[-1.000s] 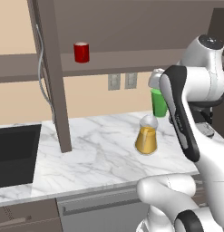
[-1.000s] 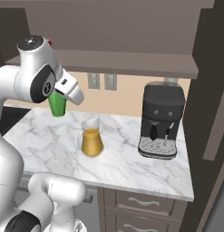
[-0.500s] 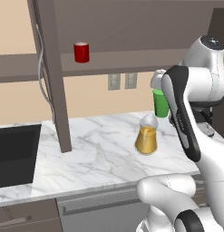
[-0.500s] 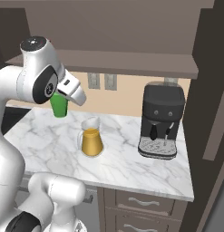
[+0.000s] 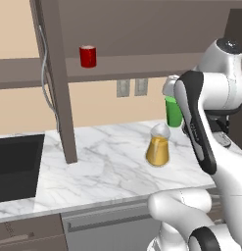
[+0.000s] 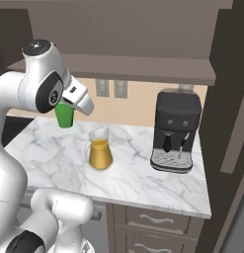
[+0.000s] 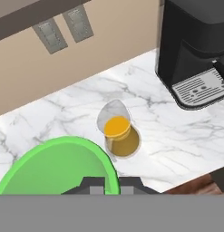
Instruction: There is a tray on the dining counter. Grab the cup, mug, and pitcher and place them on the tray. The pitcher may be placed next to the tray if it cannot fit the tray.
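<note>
Presently, left to right: mug (image 5: 87, 56) on the shelf at 10 o'clock, pitcher (image 5: 157, 147) on the worktop, cup (image 5: 174, 112) aloft at its 1 o'clock, rim pinched in the gripper (image 7: 105, 182); carry level, clearing the pitcher.

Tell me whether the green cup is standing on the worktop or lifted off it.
Lifted. The green cup hangs upright above the marble worktop, its rim pinched in the shut gripper, with the pitcher standing below.
</note>
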